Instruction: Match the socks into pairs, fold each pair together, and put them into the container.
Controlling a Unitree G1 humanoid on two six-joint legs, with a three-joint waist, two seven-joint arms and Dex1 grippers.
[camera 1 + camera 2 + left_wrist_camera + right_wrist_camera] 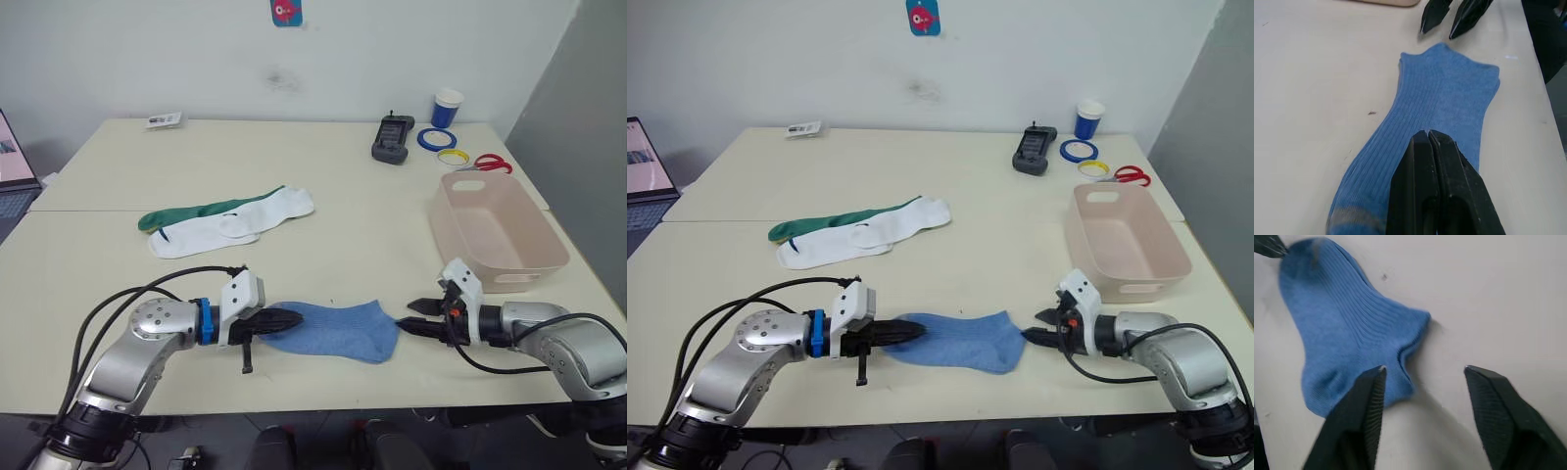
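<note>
Left wrist view shows you the left gripper (1428,134) clenched, fingertips resting on the light blue ribbed fabric socks (338,330) at the table's near edge. Your right gripper (1422,372) stands spread at their cuff. Pale pink plastic bin (509,257) sits beyond the right gripper; a white sock (235,221) hides most of a green one (181,213).

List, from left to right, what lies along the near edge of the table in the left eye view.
left gripper → blue socks → right gripper
</note>
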